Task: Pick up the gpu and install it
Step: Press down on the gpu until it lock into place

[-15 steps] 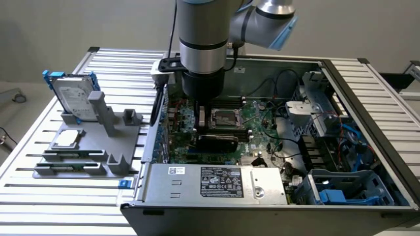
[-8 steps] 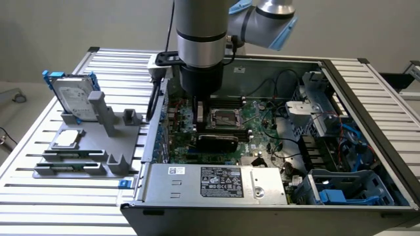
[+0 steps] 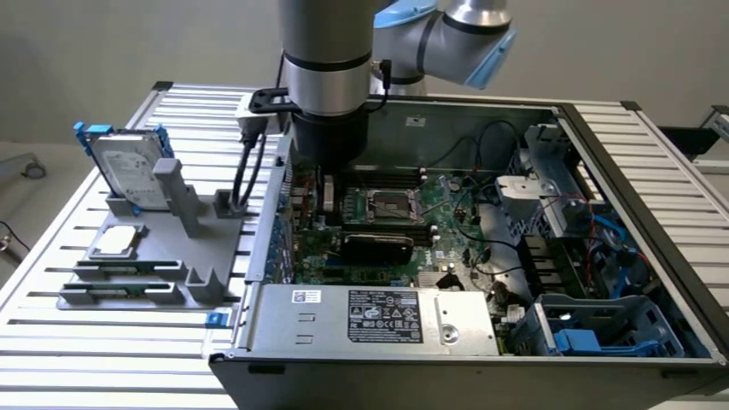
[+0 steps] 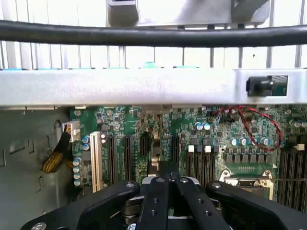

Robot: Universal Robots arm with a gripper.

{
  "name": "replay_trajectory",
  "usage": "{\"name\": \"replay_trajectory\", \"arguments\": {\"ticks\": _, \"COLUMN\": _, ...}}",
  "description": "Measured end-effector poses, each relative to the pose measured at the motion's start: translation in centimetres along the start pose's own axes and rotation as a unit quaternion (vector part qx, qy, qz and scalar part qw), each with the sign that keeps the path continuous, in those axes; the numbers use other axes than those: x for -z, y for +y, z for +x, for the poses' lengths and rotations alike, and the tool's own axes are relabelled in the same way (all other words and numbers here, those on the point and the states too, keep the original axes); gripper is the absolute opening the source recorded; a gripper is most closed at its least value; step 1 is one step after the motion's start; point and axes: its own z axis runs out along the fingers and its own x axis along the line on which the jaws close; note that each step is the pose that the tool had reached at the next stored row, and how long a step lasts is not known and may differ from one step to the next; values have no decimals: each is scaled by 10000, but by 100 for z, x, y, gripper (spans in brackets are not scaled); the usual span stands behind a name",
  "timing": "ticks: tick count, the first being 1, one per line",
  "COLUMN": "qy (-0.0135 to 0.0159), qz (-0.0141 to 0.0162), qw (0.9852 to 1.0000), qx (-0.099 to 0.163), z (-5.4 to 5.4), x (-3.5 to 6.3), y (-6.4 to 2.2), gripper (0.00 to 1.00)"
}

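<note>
First, the gripper [image 4: 168, 166]: its black fingers [image 4: 154, 194] are drawn tight together, no gap showing, above the motherboard [image 3: 446, 205] just off the CPU socket [image 3: 387, 205], on the side of the socket that faces the power supply [image 3: 376, 312]. They are shut on nothing.

Close under them, just past the memory slots [image 3: 390, 229] that flank the socket on that side, stands the gpu [image 3: 376, 246]. It is upright on edge, its black rounded shroud turned away from the socket toward the power supply. It looks to be at one of the expansion slots [image 4: 111, 158]; how deep it sits I cannot tell.

I judge the card light and stiff but fragile: a thin board that would bow if pushed at one end, under a smooth plastic shroud that gives poor purchase. The bare upper edge of the board, or the metal bracket end, is the place to hold it, not the cooler.

Farther from the socket on the same side the other slots lie empty, several black and one white. Beyond socket and slots alike runs the case's silver rear wall [image 4: 144, 86]. Farthest from the socket, outside that wall, a grey rack [image 3: 148, 248] carries the hard drive [image 3: 119, 162] in its blue frame.
</note>
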Motion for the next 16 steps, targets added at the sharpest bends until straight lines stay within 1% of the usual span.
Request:
{"name": "replay_trajectory", "arguments": {"ticks": 10, "qy": 0, "qz": -11, "qw": 10000, "qx": 2, "z": 2, "x": 29, "y": 109, "gripper": 11}}
{"name": "replay_trajectory", "arguments": {"ticks": 13, "qy": 0, "qz": -25, "qw": 10000, "qx": 2, "z": 2, "x": 41, "y": 135, "gripper": 11}}
{"name": "replay_trajectory", "arguments": {"ticks": 16, "qy": 0, "qz": -54, "qw": 10000, "qx": 2, "z": 3, "x": 64, "y": 149, "gripper": 11}}
